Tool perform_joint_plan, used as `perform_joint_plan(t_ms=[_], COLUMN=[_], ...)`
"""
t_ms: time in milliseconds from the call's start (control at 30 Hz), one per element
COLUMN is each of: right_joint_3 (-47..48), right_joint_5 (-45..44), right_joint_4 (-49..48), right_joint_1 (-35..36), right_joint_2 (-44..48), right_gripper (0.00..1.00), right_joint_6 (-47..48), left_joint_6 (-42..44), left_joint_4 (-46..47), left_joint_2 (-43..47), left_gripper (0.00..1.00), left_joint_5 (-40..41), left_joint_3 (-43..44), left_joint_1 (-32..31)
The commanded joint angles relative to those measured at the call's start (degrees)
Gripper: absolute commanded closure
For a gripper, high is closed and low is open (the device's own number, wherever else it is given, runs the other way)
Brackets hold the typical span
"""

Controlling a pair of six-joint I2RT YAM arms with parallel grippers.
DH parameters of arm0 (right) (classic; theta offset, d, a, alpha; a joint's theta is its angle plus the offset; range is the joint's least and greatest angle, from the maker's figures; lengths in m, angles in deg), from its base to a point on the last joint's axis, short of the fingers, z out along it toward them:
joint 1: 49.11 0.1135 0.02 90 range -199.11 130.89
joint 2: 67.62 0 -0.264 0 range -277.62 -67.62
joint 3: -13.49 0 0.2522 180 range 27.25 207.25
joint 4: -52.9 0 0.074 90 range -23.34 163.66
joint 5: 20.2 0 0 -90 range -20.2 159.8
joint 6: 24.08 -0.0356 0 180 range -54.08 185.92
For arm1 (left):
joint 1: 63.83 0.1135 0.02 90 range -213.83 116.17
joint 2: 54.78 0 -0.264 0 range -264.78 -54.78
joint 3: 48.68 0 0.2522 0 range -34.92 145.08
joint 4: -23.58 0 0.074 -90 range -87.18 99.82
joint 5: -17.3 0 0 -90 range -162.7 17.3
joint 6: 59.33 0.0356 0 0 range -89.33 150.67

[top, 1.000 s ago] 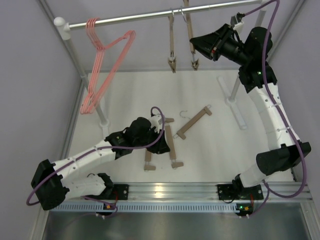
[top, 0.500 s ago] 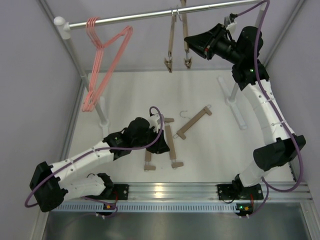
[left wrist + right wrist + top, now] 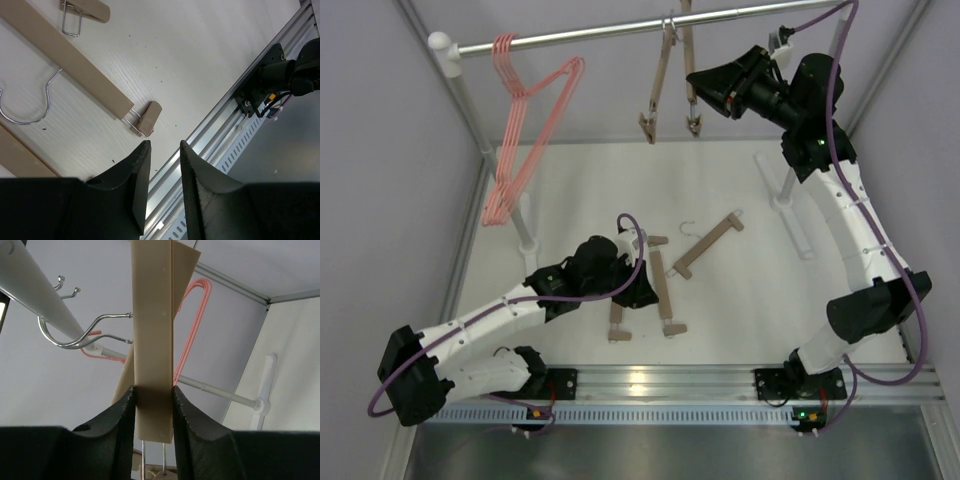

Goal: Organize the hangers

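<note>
The right gripper (image 3: 153, 392) was clamped on a wooden bar hanger (image 3: 151, 315) hooked over the silver rail (image 3: 570, 36) just right of its middle; a second wooden hanger (image 3: 657, 85) hung just left of it; the pink wire hangers (image 3: 515, 130) hung at the rail's left end; the left gripper (image 3: 162, 150), jaws narrowly apart and empty, hovered over the table (image 3: 200, 50); a loose wooden hanger (image 3: 75, 65) lay just beyond its fingertips.

Gripper (image 3: 153, 391) clamping wooden hanger (image 3: 151, 315) (hooked over rail (image 3: 22, 280)), pink hangers (image 3: 202, 281) behind
</note>
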Motion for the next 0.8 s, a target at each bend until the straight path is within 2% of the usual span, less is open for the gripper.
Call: perform_joint_plan(t_ms=[0, 367, 633, 767], right_joint_3=[0.5, -1.9, -7.7, -9.4], right_joint_5=[-3.7, -5.5, -6.5, -12.2], right_joint_4=[1.0, 3.9, 4.8, 10.5], right_joint_1=[0.7, 0.7, 0.6, 0.2], right_joint_2=[3.9, 9.2, 14.0, 17.4], right_gripper=[0.71, 0.49, 0.42, 0.41], right_joint_6=[4.8, 8.3, 10.2, 14.0], left_joint_6=[-0.1, -0.1, -0.1, 0.1], left_joint_4=[2.1, 2.1, 2.2, 2.2], left_joint_2=[1.0, 0.0, 0.3, 0.3], left_gripper=[0.65, 0.65, 0.65, 0.65], left_joint_5=[0.4, 0.2, 0.4, 0.5], left_joint_3=[-0.4, -0.1, -0.9, -1.1], left_joint_1=[0.1, 0.1, 0.1, 0.1])
